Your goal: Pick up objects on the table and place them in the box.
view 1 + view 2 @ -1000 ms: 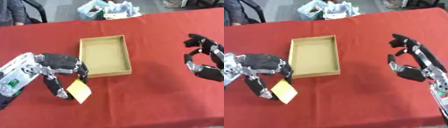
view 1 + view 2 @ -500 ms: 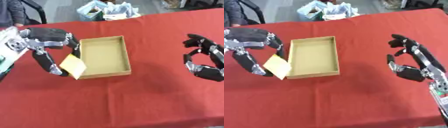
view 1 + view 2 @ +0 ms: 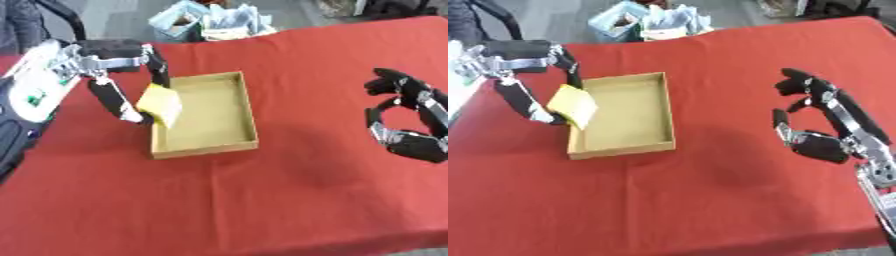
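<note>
Left hand (image 3: 118, 75) raised over the left side of the red tabletop (image 3: 289, 175), fingers and thumb pinching a yellow object (image 3: 161, 105). Yellow object tilted, hanging above the left wall of the open cardboard box (image 3: 206, 117), partly over its inside. Box lying left of the tabletop's centre, nothing visible on its floor. Right hand (image 3: 820, 120) near the right edge, fingers curled in a loose arc, holding nothing, well apart from the box.
</note>
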